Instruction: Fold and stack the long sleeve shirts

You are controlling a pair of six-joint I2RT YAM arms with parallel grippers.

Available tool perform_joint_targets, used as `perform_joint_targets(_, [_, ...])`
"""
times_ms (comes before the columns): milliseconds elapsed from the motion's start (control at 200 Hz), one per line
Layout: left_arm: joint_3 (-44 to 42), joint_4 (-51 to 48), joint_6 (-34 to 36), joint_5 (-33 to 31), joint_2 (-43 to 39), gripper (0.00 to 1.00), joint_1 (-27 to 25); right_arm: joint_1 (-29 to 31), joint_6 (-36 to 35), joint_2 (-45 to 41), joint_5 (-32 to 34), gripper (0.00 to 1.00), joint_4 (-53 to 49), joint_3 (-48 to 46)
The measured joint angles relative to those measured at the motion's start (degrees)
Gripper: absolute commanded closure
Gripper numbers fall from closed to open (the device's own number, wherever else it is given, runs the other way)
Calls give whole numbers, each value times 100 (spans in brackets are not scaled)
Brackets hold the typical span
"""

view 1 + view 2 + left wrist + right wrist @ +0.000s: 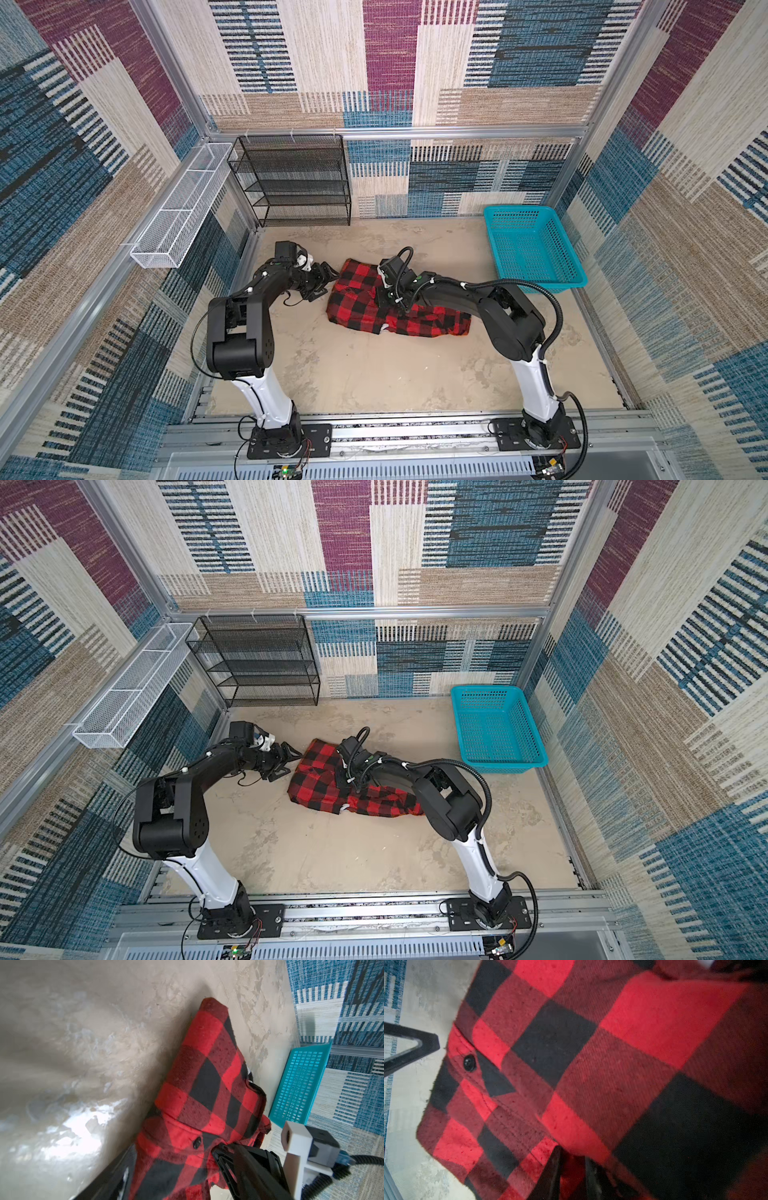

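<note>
Beige mottled desk (374,374) inside a carpet-walled cell, black mesh shelf (291,178) at the back, teal basket (540,284) far right. Flannel shirt (357,307) lies bunched mid-desk, a rough part-folded strip running from ctr toward the right, well apart from the basket. Left hand (324,283) is spread wide just beside the shirt's left edge, not on the cloth in both top views. Right hand (572,1157) sits on top of the shirt, fingers close together w/ a ridge of red cloth pinched btwn them in its wrist view.

Handling, my guess: soft, light, limp, w/ a brushed nap, so not slippery. It'll sag and drag, and layers may slide apart if only the top one is nipped. Nothing stiff except the stitched band by the button (469,1062). Best holds are prob. hem corners or seamed edges, one per hand, taken through all layers and kept low.
</note>
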Motion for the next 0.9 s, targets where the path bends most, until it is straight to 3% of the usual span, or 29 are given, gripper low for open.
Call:
perform_joint_targets(576, [809, -619, 1506, 125, 1010, 22, -48, -354, -861, 35, -769, 80, 1207, -649])
perform_joint_targets(901, [903, -197, 1775, 1086, 1397, 25, -140, -420, -1054, -28, -861, 81, 1193, -734])
